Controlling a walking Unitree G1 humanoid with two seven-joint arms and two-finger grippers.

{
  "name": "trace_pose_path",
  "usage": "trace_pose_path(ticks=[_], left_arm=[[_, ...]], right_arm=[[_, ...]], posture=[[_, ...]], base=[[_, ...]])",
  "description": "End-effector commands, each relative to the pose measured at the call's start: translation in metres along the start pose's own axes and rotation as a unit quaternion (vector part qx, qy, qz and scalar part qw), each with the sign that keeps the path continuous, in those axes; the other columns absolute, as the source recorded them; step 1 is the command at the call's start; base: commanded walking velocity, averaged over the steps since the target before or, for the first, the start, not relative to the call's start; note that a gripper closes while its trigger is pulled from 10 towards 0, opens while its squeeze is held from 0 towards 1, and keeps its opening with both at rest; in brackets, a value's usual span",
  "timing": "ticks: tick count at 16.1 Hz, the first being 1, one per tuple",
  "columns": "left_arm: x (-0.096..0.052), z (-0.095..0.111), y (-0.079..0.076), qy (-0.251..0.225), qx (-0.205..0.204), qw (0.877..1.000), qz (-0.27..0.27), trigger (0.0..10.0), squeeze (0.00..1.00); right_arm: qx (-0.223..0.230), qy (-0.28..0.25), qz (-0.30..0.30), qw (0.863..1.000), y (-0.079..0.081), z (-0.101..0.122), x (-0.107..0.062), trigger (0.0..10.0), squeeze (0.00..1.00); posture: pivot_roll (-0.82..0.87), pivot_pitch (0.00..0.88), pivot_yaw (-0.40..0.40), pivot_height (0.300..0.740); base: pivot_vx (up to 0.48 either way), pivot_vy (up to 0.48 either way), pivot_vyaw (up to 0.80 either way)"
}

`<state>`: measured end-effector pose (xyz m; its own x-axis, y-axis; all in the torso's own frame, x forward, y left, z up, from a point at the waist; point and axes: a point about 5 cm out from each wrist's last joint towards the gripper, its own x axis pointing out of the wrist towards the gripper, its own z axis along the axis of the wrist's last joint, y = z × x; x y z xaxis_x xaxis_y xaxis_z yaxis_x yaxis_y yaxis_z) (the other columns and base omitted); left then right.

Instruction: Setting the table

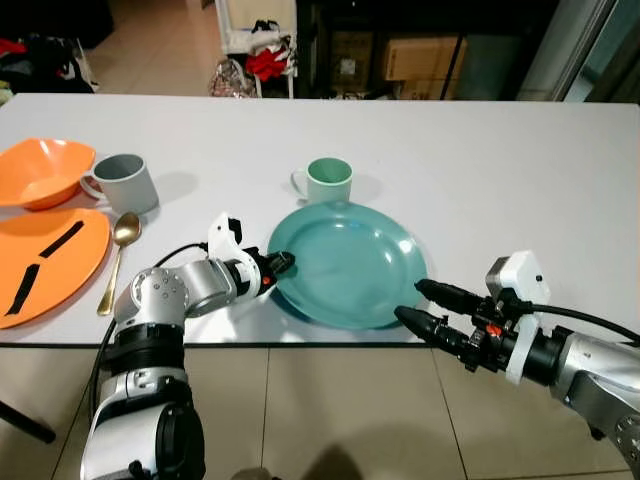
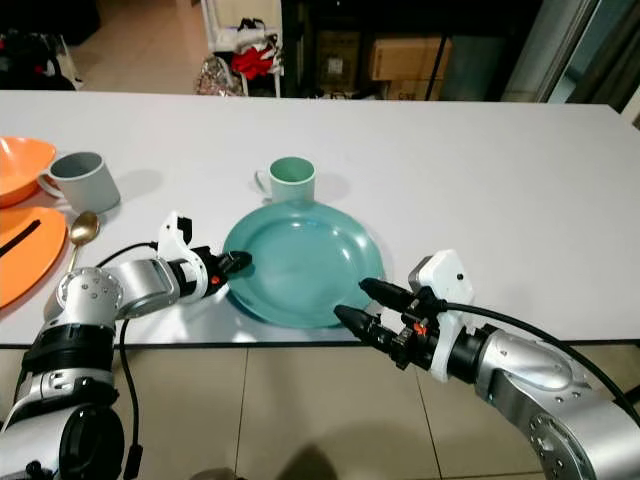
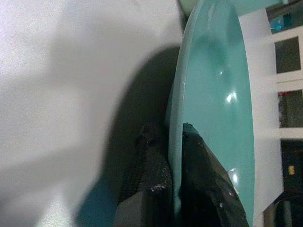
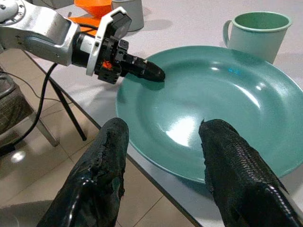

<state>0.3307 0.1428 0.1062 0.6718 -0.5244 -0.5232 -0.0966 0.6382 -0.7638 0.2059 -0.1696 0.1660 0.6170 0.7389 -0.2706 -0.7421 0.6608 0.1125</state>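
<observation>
Pinching the plate (image 1: 350, 262) rim at the table (image 1: 480, 160) front edge, the left gripper (image 1: 279, 264) holds firmly; the right gripper (image 1: 420, 303) waits spread nearby. Plate seems stiff, glossy, probably slippery, so the rim suits best.

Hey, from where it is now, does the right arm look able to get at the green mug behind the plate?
Probably yes. The right tool hangs open at the near rim of the teal plate, and the green mug stands just beyond the plate's far rim. Only the low plate lies between, so the arm would have to reach over it.
</observation>
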Motion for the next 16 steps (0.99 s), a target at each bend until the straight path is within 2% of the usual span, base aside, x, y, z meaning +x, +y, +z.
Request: trace_pose_path(ticks=[1,4,5,6,9,12,13,14,15,16], left_arm=[[0.002,0.000,0.005,0.003,0.001,0.999,0.033,10.0,0.00],[0.009,0.000,-0.001,0.010,-0.014,1.000,0.019,10.0,0.01],[0.009,0.000,-0.001,0.011,-0.013,1.000,0.020,10.0,0.40],[0.010,0.000,0.000,0.010,-0.011,1.000,0.025,10.0,1.00],[0.011,0.002,0.005,0.009,0.007,0.999,0.041,10.0,1.00],[0.008,0.006,0.012,0.000,0.048,0.996,0.072,10.0,1.00],[0.006,0.008,0.015,-0.005,0.062,0.995,0.077,10.0,0.77],[0.003,0.011,0.018,-0.008,0.080,0.994,0.080,10.0,0.21],[0.000,0.012,0.021,-0.013,0.096,0.992,0.083,10.0,0.00],[-0.006,0.016,0.024,-0.021,0.112,0.990,0.078,10.0,0.00]], right_arm=[[-0.007,0.005,0.000,1.000,0.002,0.000,-0.001,10.0,0.00],[-0.008,0.009,0.002,1.000,0.002,-0.001,0.000,10.0,0.00],[-0.008,0.010,0.002,1.000,0.002,-0.001,0.000,10.0,0.00],[-0.012,0.012,-0.004,1.000,0.000,-0.001,0.001,10.0,0.00],[-0.012,0.011,-0.005,1.000,0.000,0.000,0.000,10.0,0.00],[-0.016,0.009,-0.011,1.000,-0.004,0.001,-0.001,10.0,0.00],[-0.017,0.008,-0.014,1.000,-0.005,0.001,-0.002,10.0,0.00],[-0.018,0.008,-0.017,1.000,-0.006,0.001,-0.003,10.0,0.00],[-0.019,0.007,-0.020,1.000,-0.007,0.001,-0.004,10.0,0.00],[-0.020,0.006,-0.023,1.000,-0.008,0.002,-0.005,10.0,0.00]], posture=[[0.01,0.000,0.029,0.740],[0.01,0.000,0.030,0.740],[0.01,0.000,0.032,0.740],[0.01,0.000,0.034,0.740],[0.01,0.000,0.035,0.740],[0.01,0.000,0.037,0.740],[0.01,0.000,0.036,0.740],[0.01,0.000,0.037,0.740],[0.01,0.000,0.038,0.740],[0.01,0.000,0.041,0.740]], base=[[0.000,0.000,0.00],[0.000,0.000,0.00],[0.000,0.000,0.00],[0.000,0.000,0.00],[0.000,0.000,0.00],[0.000,0.000,0.00],[0.000,0.000,0.00],[0.000,0.000,0.00],[0.000,0.000,0.00],[0.000,0.000,0.00]])
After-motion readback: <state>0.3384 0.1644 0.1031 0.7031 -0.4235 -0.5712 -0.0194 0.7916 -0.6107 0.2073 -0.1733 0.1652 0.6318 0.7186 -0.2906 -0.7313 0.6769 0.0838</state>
